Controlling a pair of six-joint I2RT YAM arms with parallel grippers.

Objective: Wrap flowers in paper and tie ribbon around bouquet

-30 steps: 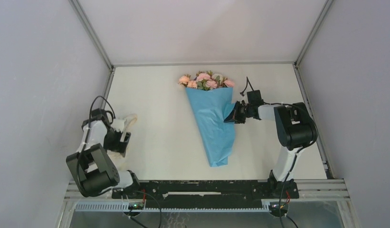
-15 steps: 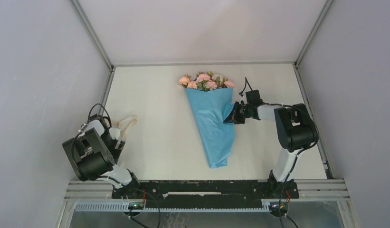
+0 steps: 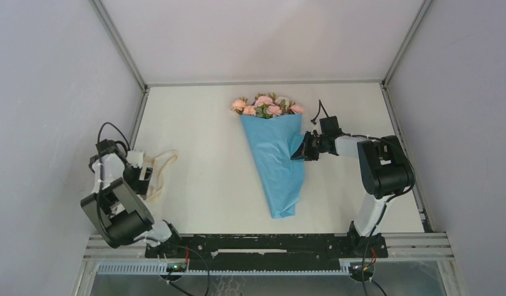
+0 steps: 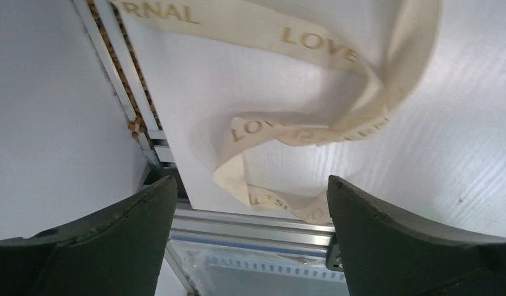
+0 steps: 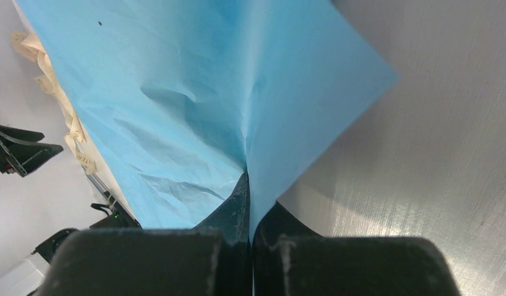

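One bouquet lies in the middle of the table, its pink and cream flowers toward the far edge and the blue paper narrowing toward the arms. The right gripper is clamped on a fold at the cone's right side. Well apart, by the left rim, the cream ribbon lies looped. The left gripper hovers over it, jaws spread wide, holding nothing.
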